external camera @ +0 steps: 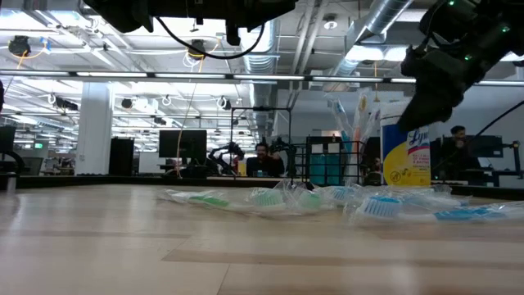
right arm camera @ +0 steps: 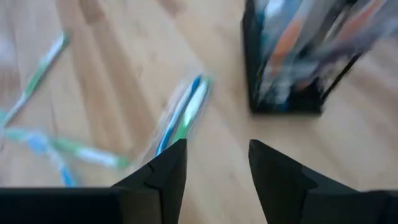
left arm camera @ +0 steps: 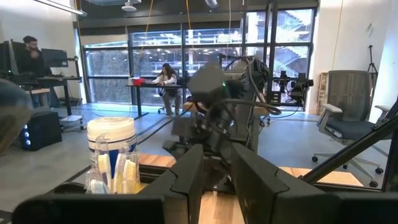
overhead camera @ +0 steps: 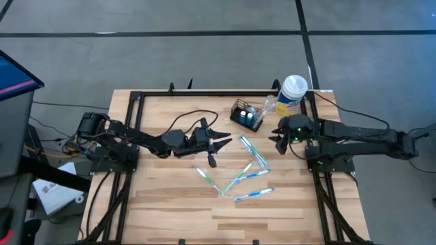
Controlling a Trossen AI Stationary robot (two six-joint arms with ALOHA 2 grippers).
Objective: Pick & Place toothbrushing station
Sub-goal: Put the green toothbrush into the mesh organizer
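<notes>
Black right end effector (right arm camera: 214,163) seemingly empty, fingers parted beside caddy (right arm camera: 298,56)

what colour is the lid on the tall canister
White, on the tall white, yellow and blue cylindrical canister; clearest in the high view.

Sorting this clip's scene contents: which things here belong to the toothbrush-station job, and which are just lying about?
Job:
- black mesh caddy, toothbrushes already in it
- wrapped toothbrushes loose on the table
- right gripper, open, empty, beside the caddy
- left gripper, mid-table, empty

Lying about:
- wipes canister
- monitor off-table
</notes>
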